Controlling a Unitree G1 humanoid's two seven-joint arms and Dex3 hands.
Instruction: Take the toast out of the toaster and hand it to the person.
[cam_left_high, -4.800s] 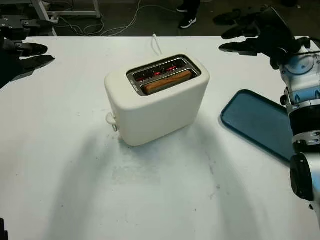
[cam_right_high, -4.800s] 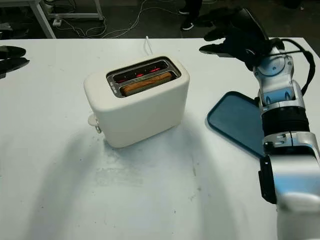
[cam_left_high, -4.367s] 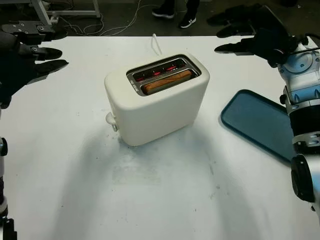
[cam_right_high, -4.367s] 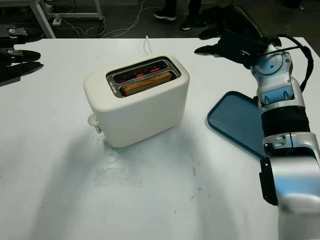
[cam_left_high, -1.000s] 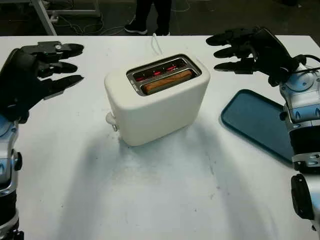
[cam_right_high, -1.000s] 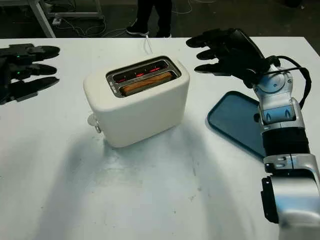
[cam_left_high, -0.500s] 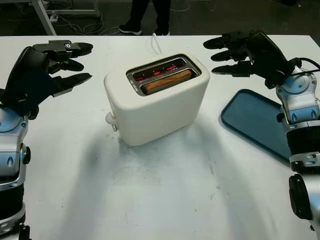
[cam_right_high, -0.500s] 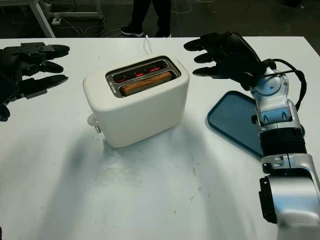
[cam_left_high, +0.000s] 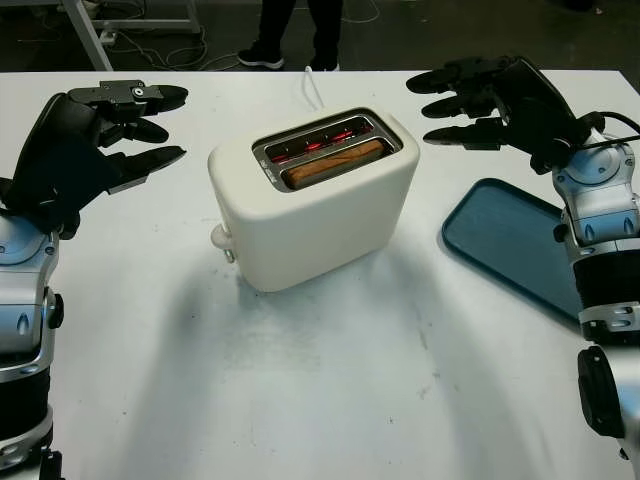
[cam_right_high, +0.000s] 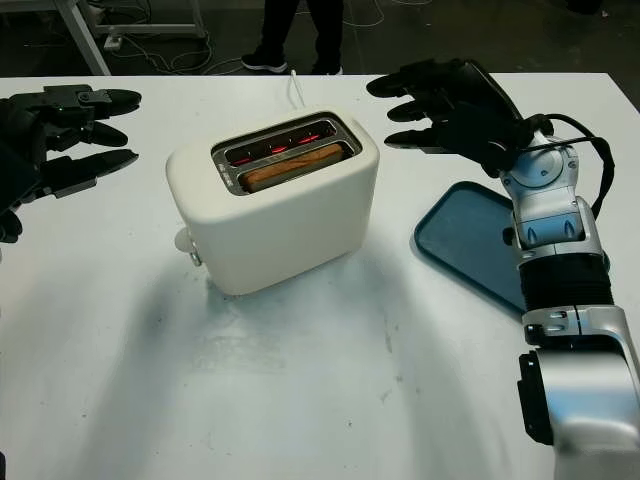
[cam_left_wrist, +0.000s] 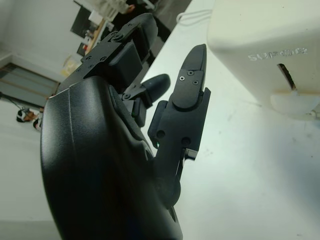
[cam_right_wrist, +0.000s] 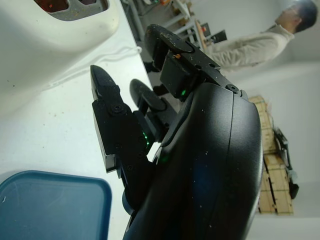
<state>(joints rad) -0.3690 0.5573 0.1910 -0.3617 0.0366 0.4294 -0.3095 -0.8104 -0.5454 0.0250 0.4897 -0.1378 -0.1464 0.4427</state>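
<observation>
A cream two-slot toaster (cam_left_high: 310, 205) stands mid-table with its lever end (cam_left_wrist: 295, 97) facing my left side. A brown slice of toast (cam_left_high: 335, 163) sits low in the nearer slot; the farther slot glows red inside. My left hand (cam_left_high: 120, 125) hovers open above the table to the left of the toaster, fingers pointing toward it. My right hand (cam_left_high: 470, 100) hovers open to the right of the toaster's top, a short gap from it. A person's legs (cam_left_high: 300, 25) stand beyond the far table edge.
A dark blue tray (cam_left_high: 520, 245) lies on the table at the right, under my right forearm. The toaster's white cord (cam_left_high: 312, 88) runs off the far edge. Cables and a metal frame sit on the floor behind the table.
Both hands have come in from the table's outer corners toward the toaster over the last seconds. The person has walked in behind the table. In the last half second little has moved.
</observation>
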